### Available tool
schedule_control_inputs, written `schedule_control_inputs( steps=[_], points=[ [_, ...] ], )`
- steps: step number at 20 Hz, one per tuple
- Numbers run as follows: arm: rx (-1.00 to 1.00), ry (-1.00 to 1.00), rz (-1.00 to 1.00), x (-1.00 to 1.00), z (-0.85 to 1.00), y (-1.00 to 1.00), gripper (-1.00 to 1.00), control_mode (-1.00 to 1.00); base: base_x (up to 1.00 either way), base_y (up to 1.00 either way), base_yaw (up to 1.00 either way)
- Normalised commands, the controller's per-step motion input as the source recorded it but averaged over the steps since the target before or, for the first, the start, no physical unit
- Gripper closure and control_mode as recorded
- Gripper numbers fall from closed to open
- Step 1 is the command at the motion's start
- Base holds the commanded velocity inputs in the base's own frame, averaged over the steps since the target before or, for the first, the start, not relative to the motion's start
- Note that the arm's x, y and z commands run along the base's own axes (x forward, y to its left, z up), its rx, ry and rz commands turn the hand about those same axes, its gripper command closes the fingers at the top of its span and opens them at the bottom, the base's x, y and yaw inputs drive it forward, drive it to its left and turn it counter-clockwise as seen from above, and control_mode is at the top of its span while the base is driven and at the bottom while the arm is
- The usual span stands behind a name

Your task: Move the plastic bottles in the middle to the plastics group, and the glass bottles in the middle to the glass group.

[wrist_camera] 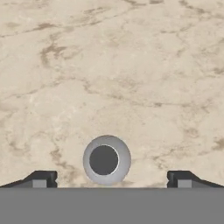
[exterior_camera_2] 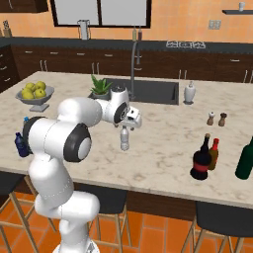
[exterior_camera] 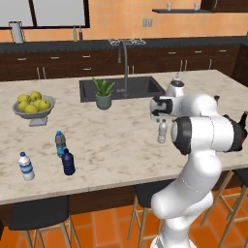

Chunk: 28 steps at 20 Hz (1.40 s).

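Hand view: fingers [wrist_camera: 38, 180] spread wide (nothing held) straddle the clear bottle [wrist_camera: 106, 159], bare marble tabletop [wrist_camera: 131, 65] all round.

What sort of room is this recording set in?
A simulated home kitchen, judging by the marble-topped island counter with its dark inset sink and tall grey tap, and the dark wooden cabinets along the orange back wall.

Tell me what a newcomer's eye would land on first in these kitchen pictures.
First, the white arm, bent over the marble island, its open pincer hanging straight above the clear greyish bottle standing upright mid-counter. Next, the black bottle with the red label beside the slim brown red-topped bottle near the island's right end. Then the bowl of yellow-green fruit at the far left.
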Motion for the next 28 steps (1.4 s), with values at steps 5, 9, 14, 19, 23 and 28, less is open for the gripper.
schedule_control_inputs(
  steps=[5, 9, 14, 19, 23, 28],
  points=[
    [0.00, 0.02, 0.00, 0.23, -0.36, 0.01, -1.00, -1.00, 0.00, 0.00, 0.00],
    [0.02, 0.00, 0.00, 0.08, -0.19, 0.06, -1.00, -1.00, 0.00, 0.00, 0.00],
    [0.01, 0.00, 0.00, -0.01, -0.15, 0.14, -1.00, -1.00, 0.00, 0.00, 0.00],
    [0.00, -0.06, 0.00, -0.02, -0.01, 0.09, -1.00, -1.00, 0.00, 0.00, 0.00],
    [0.00, -0.06, 0.00, -0.06, 0.00, 0.00, -1.00, -1.00, 0.00, 0.00, 0.00],
    [0.00, 0.00, 0.00, -0.02, -0.17, 0.00, -1.00, -1.00, 0.00, 0.00, 0.00]
  ],
)
